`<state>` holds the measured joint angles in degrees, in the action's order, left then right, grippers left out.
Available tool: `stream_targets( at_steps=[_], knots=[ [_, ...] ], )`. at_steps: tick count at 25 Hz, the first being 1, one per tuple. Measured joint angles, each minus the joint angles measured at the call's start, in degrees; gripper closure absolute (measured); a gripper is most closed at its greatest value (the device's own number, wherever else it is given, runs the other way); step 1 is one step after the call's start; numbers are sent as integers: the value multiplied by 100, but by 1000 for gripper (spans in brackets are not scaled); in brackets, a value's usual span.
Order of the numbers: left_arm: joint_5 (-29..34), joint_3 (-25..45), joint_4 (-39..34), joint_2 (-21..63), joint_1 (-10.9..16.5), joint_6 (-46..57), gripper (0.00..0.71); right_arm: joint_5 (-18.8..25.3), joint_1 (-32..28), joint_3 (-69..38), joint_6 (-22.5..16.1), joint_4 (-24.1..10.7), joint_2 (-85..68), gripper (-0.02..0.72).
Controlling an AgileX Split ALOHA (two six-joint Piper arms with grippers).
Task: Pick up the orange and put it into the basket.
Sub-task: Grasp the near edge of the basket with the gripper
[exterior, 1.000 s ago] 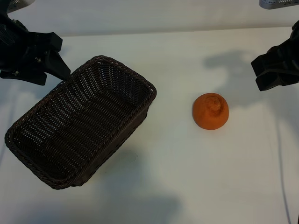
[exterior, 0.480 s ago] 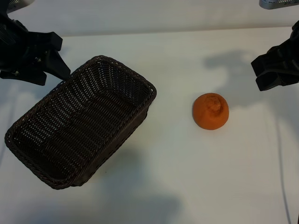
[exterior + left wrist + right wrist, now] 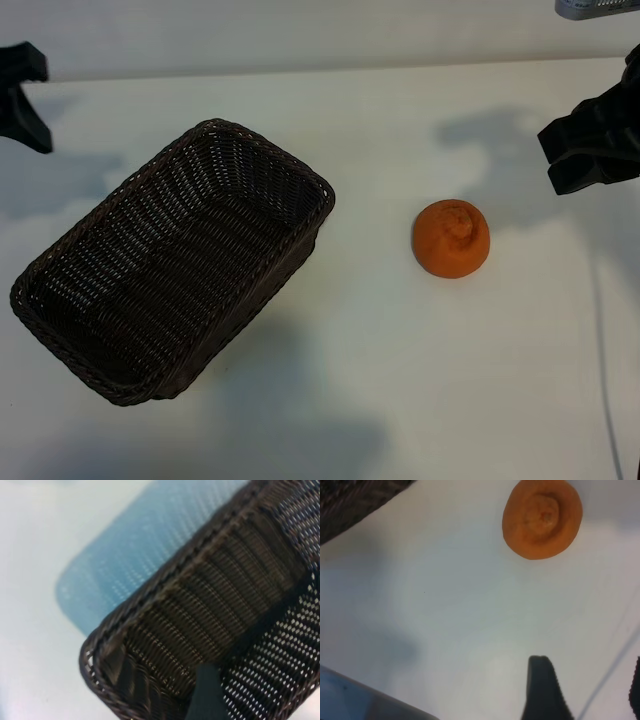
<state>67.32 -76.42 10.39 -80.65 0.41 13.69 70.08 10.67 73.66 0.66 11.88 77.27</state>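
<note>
White surface (image 3: 380,380) fills the exterior view, with soft grey shadows cast across it. At left of centre, the basket (image 3: 175,258) is seen lying at a slant, its long side running from lower left to upper right, with nothing inside. The orange (image 3: 451,238) is found right of centre on the bare surface, well apart from the basket, its puckered stem end turned upward. At the upper left edge of the frame, only a dark part of the left pincer (image 3: 20,95) is shown, clear of the basket's rim; its jaws are held wide apart and nothing is gripped. In the left wrist view, a rounded corner of the basket (image 3: 210,625) is seen close up, with one dark fingertip (image 3: 205,700) showing against the weave. At the upper right edge, the right pincer (image 3: 590,150) is poised above the surface, up and to the right of the orange and not touching it; its jaws are held partly apart and empty. In the right wrist view, the orange (image 3: 542,519) is seen near the top of the frame, with one dark fingertip (image 3: 545,690) at the bottom edge and a strip of basket (image 3: 350,505) in the upper left corner.
</note>
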Motion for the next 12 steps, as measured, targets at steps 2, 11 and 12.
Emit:
stream_targets(
  at_steps=[2, 11, 12],
  knots=[
    [0, 0, -27, 72, 5, 141, 144, 0, 0, 0, 0, 0, 0, 285],
    [0, 406, -260, 86, 5, 396, 144, 0, 0, 0, 0, -5, 0, 285],
    [0, 598, -331, 86, 5, 403, 144, 0, 0, 0, 0, -5, 0, 285]
  ],
)
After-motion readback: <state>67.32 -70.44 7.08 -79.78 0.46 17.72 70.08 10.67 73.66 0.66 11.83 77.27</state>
